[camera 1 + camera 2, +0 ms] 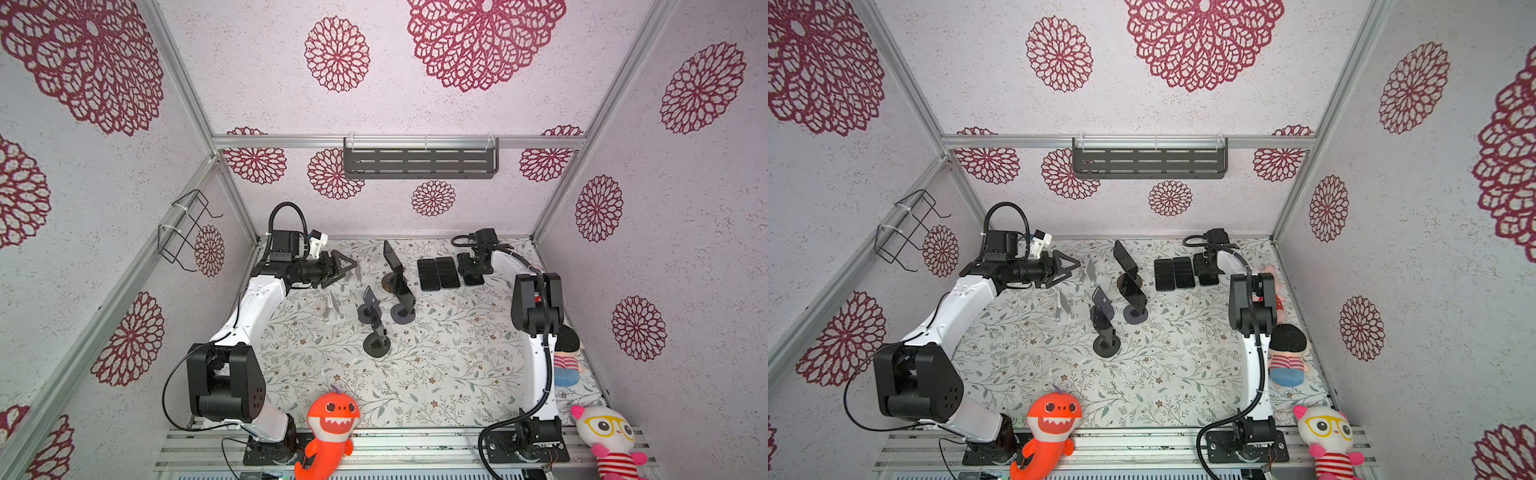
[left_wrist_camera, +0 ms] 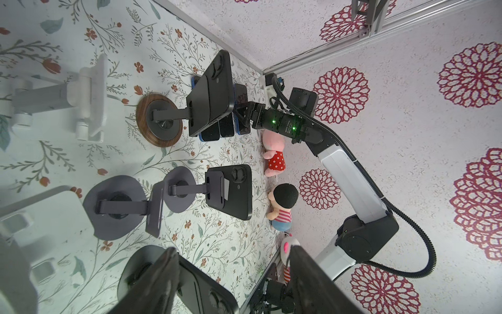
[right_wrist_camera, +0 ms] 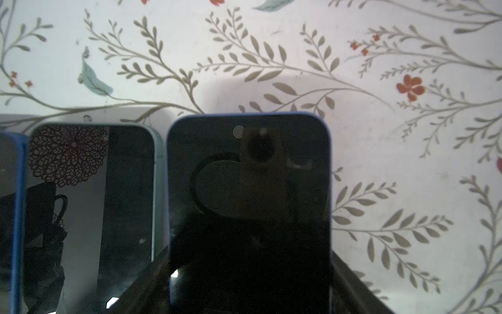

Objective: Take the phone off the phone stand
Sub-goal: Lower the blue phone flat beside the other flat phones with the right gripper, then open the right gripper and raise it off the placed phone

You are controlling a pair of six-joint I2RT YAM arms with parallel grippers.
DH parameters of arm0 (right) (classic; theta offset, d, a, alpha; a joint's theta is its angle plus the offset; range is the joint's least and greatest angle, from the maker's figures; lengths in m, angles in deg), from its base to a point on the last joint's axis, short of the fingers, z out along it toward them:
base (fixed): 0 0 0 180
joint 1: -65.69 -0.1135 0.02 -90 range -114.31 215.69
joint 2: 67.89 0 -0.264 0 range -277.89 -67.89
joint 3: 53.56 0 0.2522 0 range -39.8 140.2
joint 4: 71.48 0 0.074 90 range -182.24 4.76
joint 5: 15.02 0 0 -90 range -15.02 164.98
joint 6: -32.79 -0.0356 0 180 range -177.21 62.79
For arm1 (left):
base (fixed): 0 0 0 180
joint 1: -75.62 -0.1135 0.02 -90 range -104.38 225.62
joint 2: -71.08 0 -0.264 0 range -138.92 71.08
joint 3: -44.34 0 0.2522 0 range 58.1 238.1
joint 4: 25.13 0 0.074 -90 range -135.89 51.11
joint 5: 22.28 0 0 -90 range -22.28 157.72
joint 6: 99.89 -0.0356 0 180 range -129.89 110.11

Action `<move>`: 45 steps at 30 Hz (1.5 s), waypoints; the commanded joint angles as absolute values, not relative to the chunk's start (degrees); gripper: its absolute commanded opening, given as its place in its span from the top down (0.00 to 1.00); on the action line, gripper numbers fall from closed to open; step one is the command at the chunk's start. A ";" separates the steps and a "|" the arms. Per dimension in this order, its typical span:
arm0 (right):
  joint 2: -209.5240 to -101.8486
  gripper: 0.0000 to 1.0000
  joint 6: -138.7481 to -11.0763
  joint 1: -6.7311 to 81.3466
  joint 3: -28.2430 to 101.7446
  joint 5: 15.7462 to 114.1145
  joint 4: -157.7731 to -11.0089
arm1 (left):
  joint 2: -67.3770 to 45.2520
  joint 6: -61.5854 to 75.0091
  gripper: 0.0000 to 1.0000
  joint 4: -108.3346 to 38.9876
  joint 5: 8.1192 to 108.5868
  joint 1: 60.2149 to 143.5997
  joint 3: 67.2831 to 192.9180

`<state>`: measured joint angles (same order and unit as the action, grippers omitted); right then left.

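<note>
In both top views three black phones stand on phone stands mid-table. One is on the wood-based phone stand [image 1: 390, 284], one [image 1: 405, 291] on a grey stand, and one [image 2: 195, 288] on a black-based stand [image 1: 376, 347]. A further grey stand [image 1: 368, 313] is empty. My left gripper [image 1: 354, 263] [image 2: 231, 280] hangs open in the air left of them, holding nothing. My right gripper [image 1: 471, 272] [image 3: 250, 271] is down at the back. Its fingers [image 3: 350, 285] press both long edges of a blue-cased phone [image 3: 248, 190] that lies flat on the table.
Two more phones [image 1: 428, 274] [image 1: 446, 272] lie flat beside the blue-cased one. Two white stands [image 1: 334, 309] [image 1: 357, 274] stand near the left gripper. Plush toys sit at the front [image 1: 330, 424] [image 1: 606, 432] and the right edge [image 1: 567, 353]. A shelf [image 1: 419, 162] hangs on the back wall.
</note>
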<state>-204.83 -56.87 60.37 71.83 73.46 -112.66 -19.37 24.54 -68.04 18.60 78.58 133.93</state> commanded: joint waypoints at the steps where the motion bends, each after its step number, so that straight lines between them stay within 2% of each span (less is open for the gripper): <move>1: -203.99 0.33 -58.34 60.87 73.28 71.30 -113.47 | -19.37 23.07 0.32 -68.58 18.85 78.23 135.31; 3: -203.79 0.27 -58.70 60.96 72.84 70.80 -113.28 | -19.29 22.74 0.32 -68.84 19.11 78.20 135.36; 13: -201.77 0.14 -59.65 61.54 69.53 67.00 -110.73 | -19.14 21.22 0.31 -70.36 20.35 78.25 135.88; 26: -198.72 0.18 -63.87 62.53 64.83 59.37 -105.99 | -18.84 21.16 0.30 -70.36 20.31 78.34 135.87; 40: -196.32 0.19 -67.20 63.03 62.19 58.01 -103.19 | -18.89 20.89 0.30 -70.58 21.20 78.60 135.88; 45: -194.99 0.17 -66.70 63.23 62.11 61.09 -103.75 | -18.97 20.61 0.30 -70.95 21.41 78.69 135.99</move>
<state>-199.67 -65.86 62.93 61.78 60.26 -103.31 -19.37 22.05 -70.55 21.00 78.58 134.26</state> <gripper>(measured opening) 0.827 0.698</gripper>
